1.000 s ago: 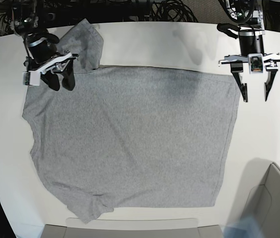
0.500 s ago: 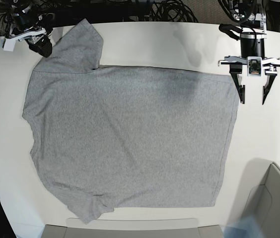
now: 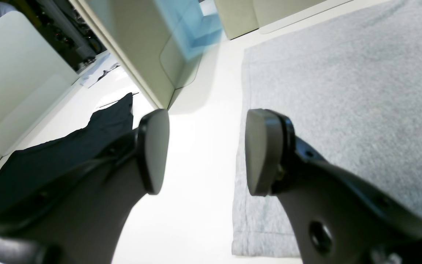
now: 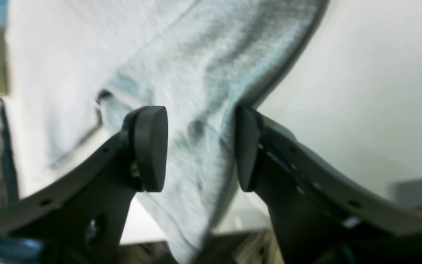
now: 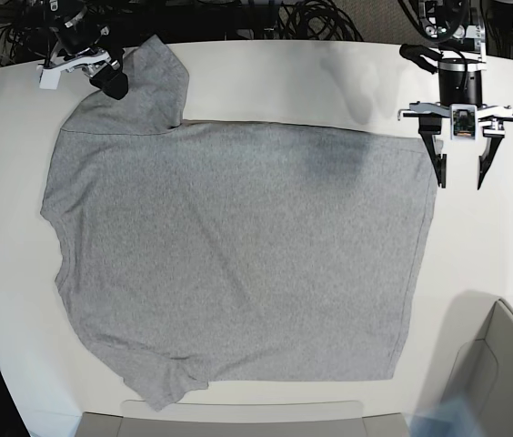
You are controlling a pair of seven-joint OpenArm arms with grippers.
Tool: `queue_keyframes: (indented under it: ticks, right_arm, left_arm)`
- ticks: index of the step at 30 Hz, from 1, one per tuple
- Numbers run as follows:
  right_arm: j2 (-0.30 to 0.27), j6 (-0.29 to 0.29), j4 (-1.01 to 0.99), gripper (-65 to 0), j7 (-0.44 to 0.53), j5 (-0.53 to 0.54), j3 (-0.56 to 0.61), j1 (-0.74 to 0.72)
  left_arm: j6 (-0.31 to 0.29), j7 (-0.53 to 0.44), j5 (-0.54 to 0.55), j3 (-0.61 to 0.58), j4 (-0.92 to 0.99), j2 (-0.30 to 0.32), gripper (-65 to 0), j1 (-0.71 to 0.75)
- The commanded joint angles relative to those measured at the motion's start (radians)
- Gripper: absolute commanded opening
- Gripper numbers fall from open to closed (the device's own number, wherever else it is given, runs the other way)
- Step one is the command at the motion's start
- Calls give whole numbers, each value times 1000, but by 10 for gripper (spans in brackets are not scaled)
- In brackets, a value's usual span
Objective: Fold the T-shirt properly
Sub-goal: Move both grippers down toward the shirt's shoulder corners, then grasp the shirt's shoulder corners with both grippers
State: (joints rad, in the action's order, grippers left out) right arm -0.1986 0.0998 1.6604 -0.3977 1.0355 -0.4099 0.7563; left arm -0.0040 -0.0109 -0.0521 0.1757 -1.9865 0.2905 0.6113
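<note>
lying flat on the table, the t-shirt shows plain grey.

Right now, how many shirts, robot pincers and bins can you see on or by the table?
Grey T-shirt: 1, spread flat on the white table
Robot pincers: 2, the left pincer and the right pincer, both open and empty
Beige bins: 3, one bin at the near corner, another bin at the near edge and another past the black cloth
Total: 6
</note>
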Motion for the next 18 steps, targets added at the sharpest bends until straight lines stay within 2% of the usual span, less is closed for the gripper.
queue_keyframes:
  ticks: [1,5,7,10,11,14,18]
  right_arm:
    - [4,-39,-29,-353,-50,-14,9,12]
    - [9,-36,-47,-353,-111,6,21,-11]
    - [21,-35,-41,-353,-134,7,22,-17]
    - [55,-35,-35,-353,-166,7,22,-28]
    - [63,-35,-32,-353,-180,7,22,-28]
    - [75,-35,-30,-353,-188,7,22,-28]
    - [70,-35,-29,-353,-188,7,18,-25]
  left_arm:
    - [11,-19,-1,5,-15,9,-318,2]
    - [11,36,7,5,-12,9,-318,-1]
    - [11,48,61,3,-12,8,-318,-3]
    - [9,99,263,6,-12,9,-317,-6]
    - [8,134,357,9,-12,11,-317,-15]
    - [8,234,548,12,-1,39,-317,-55]
    - [9,300,731,15,89,46,-316,-98]
